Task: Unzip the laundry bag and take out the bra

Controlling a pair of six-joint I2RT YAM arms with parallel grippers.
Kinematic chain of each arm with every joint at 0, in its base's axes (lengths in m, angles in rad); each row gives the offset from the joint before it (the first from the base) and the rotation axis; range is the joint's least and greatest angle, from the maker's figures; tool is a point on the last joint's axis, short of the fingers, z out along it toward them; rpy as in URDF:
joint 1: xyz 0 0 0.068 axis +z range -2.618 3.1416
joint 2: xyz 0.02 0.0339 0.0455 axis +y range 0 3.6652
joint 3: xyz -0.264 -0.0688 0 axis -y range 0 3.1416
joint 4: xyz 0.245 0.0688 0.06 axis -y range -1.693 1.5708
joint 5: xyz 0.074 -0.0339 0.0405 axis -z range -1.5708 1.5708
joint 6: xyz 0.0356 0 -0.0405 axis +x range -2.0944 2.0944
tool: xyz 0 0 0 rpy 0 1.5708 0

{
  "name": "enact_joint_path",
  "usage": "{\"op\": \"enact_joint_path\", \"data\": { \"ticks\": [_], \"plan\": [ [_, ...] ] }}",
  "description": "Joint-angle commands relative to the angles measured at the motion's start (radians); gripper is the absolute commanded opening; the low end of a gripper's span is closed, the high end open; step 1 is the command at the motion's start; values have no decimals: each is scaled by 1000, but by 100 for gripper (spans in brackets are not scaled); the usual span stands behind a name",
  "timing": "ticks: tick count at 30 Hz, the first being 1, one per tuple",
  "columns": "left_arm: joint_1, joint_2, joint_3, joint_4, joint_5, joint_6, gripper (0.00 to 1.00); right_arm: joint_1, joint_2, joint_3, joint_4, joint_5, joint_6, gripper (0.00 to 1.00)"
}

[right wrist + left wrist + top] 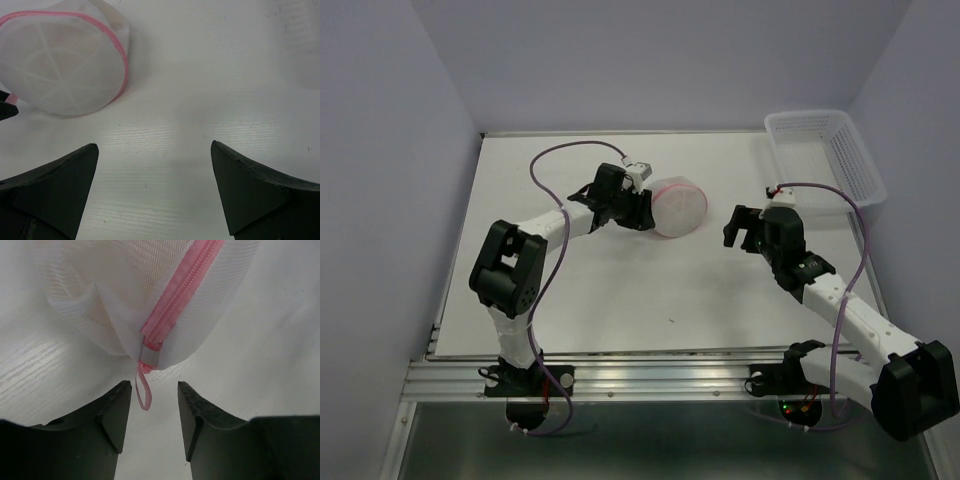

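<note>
At frame centre, the left tool [154, 392] is gaping around the round white mesh laundry bag [150, 285]'s pink zipper loop [143, 390]; the right tool [154, 150] is hovering released.

You'll see the laundry bag [677, 208] is white mesh with a pink zipper [180, 295], perhaps faintly peach inside. The basket [855, 160] is white lattice and the table [620, 290] plain white.

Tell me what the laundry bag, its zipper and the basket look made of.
Laundry bag: white mesh fabric, semi-sheer; fine weave shows.
Zipper: pink woven tape, matte; teeth probably plastic.
Basket: probably translucent white plastic; rigid lattice walls.
</note>
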Motion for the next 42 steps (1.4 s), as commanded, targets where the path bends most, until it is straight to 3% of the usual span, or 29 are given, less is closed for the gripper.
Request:
{"op": "enact_joint_path", "data": {
  "ticks": [1, 5, 9, 11, 13, 17, 22, 32, 39, 42],
  "plan": [
    [1, -20, 40, 9, 29, 36, 52, 3, 2, 27, 8, 10, -18, 100],
    [1, -2, 49, 1, 29, 33, 35, 3, 0, 29, 6, 11, -21, 100],
    [-1, 21, 67, -2, 17, 34, 34, 3, 0, 32, 0, 22, -24, 100],
    [1, 27, 73, -35, -2, 31, 25, 3, 0, 34, 0, 22, -24, 100],
    [1, 23, 75, -40, -10, 31, 25, 3, -1, 35, -1, 19, -24, 100],
    [0, 18, 86, -45, -31, 17, 0, 3, -3, 35, -1, 10, -26, 100],
    [0, -39, 79, -23, 41, -15, 0, 3, -10, 32, -3, -54, -44, 100],
    [-33, -178, 29, 37, 108, -220, 0, 3, 9, 49, -11, -246, -38, 100],
    [-68, -215, 4, 52, 92, -294, 0, 3, -20, 34, -3, -387, 10, 100],
    [-76, -223, 0, 21, 11, -289, 0, 3, -36, 5, 2, -375, 16, 100]
  ]
}}
